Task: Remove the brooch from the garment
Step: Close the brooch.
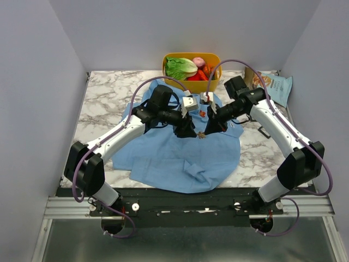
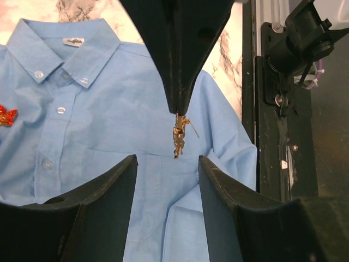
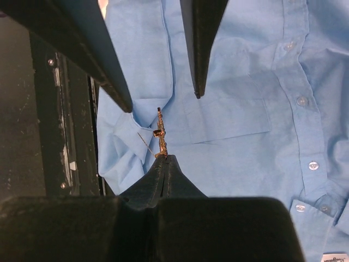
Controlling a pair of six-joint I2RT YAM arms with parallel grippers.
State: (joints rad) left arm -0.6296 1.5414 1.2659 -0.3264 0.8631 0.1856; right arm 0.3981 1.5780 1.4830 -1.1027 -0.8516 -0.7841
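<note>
In the top view the brooch point(image 1: 201, 134) is too small to show its form, and the left wrist view's edge cuts off the red-orange ornament point(image 2: 6, 115).

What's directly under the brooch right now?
Only blue cloth of the garment. The right hand pinches one end of the brooch, hiding that end; the brooch does not touch the cloth.

A yellow bin point(image 1: 177, 83) of vegetables point(image 1: 181, 67) sat at the marble table's point(image 1: 103, 101) far edge; a snack bag point(image 1: 278, 87) lay to its right.
</note>
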